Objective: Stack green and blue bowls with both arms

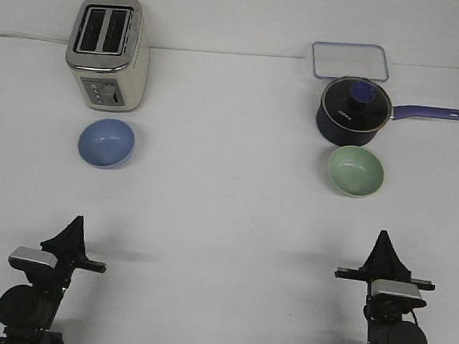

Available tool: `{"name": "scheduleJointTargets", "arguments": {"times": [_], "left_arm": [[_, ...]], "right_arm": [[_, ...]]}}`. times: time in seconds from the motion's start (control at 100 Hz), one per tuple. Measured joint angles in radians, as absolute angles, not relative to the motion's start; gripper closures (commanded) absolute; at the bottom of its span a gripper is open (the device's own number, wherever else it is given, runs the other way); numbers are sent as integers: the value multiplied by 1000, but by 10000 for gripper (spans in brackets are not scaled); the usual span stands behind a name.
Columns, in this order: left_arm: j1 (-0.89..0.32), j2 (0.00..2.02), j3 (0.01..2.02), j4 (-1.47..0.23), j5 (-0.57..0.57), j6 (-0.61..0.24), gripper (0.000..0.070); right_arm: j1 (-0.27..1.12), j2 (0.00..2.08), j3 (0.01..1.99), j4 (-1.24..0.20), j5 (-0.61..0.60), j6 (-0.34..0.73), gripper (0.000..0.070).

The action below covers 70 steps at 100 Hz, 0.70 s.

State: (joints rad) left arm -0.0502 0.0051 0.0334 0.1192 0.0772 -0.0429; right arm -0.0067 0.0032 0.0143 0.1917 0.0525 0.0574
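Observation:
The blue bowl (106, 143) sits upright on the white table at the left, just in front of the toaster. The green bowl (356, 170) sits upright at the right, just in front of the saucepan. The two bowls are far apart. My left gripper (78, 223) is low at the near left, well short of the blue bowl. Its fingers meet in a point and it holds nothing. My right gripper (383, 237) is low at the near right, short of the green bowl, also drawn to a point and empty.
A cream and silver toaster (109, 50) stands at the back left. A dark navy saucepan (354, 110) with a glass lid and a purple handle (427, 114) stands behind the green bowl. A clear rectangular container (349, 61) lies behind it.

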Motion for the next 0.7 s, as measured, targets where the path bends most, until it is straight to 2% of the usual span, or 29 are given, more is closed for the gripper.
{"name": "scheduleJointTargets", "arguments": {"times": [0.41,0.7], "left_arm": [[-50,6,33,119,77,-43,688],[-50,5,33,119,77,-43,688]], "right_arm": [[-7,3,17,183,46,57,699],[-7,20,227,-73,44,58,699]]}}
